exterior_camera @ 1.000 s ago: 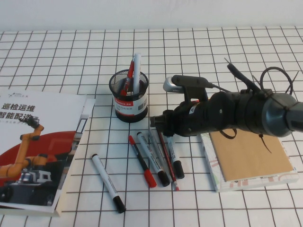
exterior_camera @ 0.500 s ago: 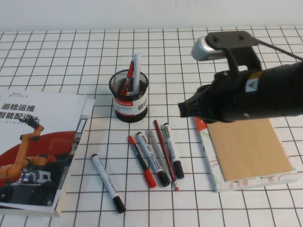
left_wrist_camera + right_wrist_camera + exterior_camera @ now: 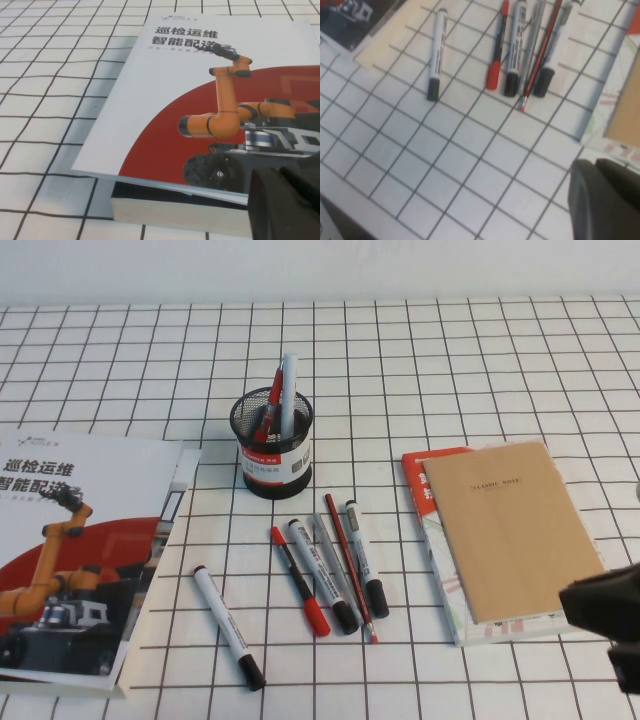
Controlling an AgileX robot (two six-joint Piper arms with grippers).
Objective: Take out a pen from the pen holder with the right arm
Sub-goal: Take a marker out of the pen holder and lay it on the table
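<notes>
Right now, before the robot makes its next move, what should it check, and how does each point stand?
1. Pens in holder: ok; a red pen and a white pen stand in it.
2. Holder upright: ok.
3. Right gripper free: ok; at the table's near right corner, no pen seen in it.
4. Right gripper open for a grasp: not ok; it is shut.
5. Way to holder: ok; only the flat notebook and loose pens lie between.
6. Left gripper out of the way: ok; it is by the book, far left.
</notes>
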